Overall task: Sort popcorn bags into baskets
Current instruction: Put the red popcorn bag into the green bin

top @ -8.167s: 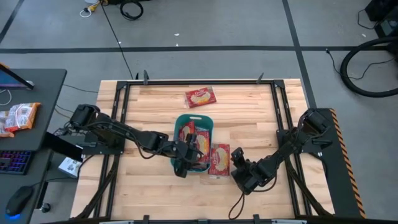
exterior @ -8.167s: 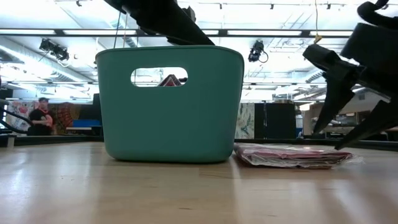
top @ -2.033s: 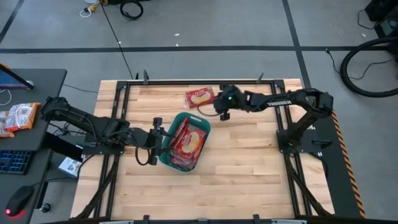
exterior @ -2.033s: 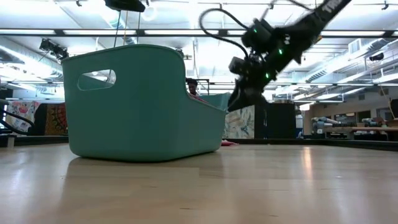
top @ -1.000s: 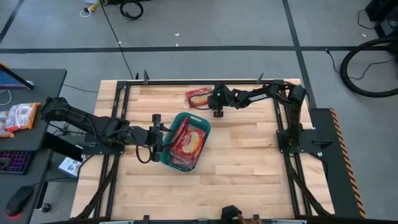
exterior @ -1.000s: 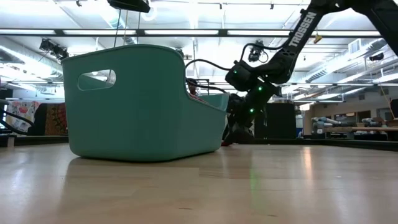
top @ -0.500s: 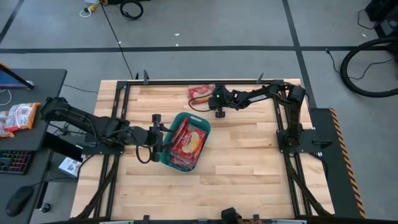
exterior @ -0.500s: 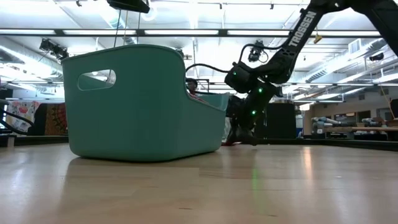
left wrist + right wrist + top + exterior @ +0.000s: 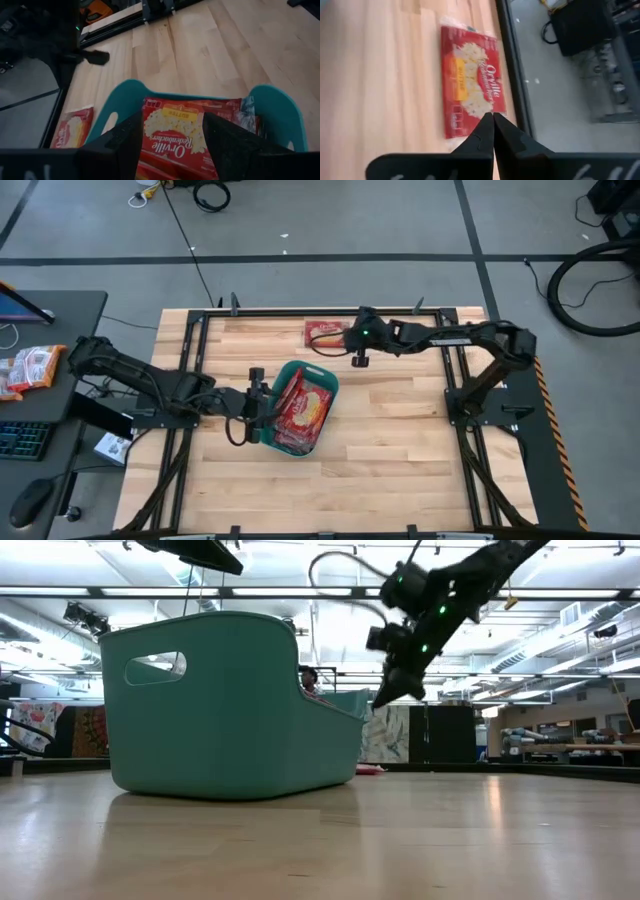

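The teal basket [image 9: 318,370] stands askew in the middle of the table and holds several red popcorn bags [image 9: 300,408], one leaning on edge at the left wall. My left gripper [image 9: 262,406] is open at the basket's left long wall, its fingers spread in front of the top bag [image 9: 175,130]. One loose popcorn bag [image 9: 325,330] lies flat on the wood near the far edge. My right gripper [image 9: 350,336] hangs shut above the table just right of that bag, raised clear of it in the low view [image 9: 378,702]. Nothing is between its fingertips [image 9: 492,116]. My left gripper stands level at the basket's left long wall, coming from the table's left. Its own fingers [image 9: 125,145] hide the rim there, so I cannot tell whether they touch the basket.
Black frame rails [image 9: 200,350] run along the table's left, right and far sides. The loose bag lies close to the far rail. A dark desk [image 9: 50,380] with a keyboard and snack packets stands left of the table. Bare wood [image 9: 380,450] spreads over the near half.
My right gripper was low at the loose bag with its fingers apart. It shut there, then rose and moved a little toward the table's right edge without the bag. The bag has turned slightly and still lies on the table.
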You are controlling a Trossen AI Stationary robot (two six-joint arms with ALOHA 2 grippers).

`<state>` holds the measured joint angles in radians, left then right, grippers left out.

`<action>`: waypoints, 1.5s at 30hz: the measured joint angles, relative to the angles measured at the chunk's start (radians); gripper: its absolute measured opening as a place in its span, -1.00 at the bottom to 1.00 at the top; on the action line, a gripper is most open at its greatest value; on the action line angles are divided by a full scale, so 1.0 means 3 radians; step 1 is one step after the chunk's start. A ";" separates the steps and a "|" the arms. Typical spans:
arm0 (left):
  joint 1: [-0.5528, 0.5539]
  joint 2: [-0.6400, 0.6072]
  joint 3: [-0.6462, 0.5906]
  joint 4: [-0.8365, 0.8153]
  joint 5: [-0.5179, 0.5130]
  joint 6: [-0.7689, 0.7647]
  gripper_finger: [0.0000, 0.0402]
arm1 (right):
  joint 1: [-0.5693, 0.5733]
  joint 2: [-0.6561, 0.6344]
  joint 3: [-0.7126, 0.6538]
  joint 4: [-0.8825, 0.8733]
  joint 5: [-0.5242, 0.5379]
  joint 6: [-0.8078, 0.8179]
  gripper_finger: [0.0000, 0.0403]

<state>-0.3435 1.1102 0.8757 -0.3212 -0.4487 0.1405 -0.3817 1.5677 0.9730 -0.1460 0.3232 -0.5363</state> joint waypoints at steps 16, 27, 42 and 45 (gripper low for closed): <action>-0.0004 0.0080 0.0000 0.0120 0.0018 0.0014 0.03 | -0.0466 0.0788 0.0016 0.0370 -0.0760 0.0594 -0.26; -0.0003 0.0080 0.0000 0.0123 0.0016 0.0092 0.03 | -0.0807 0.1452 0.0627 0.0397 -0.1315 0.0758 -0.17; -0.0012 0.0079 0.0000 0.0028 0.0018 0.0002 0.03 | -0.0553 0.0868 0.0652 -0.2067 -0.1115 0.1425 -0.17; -0.0011 0.0079 0.0000 0.0029 0.0018 0.0002 0.03 | -0.0363 0.0768 0.0652 -0.2552 -0.1046 0.1503 -0.17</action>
<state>-0.3470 1.1339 0.8757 -0.3126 -0.4435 0.1410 -0.4905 1.7980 1.1687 -0.9116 0.0095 -0.0855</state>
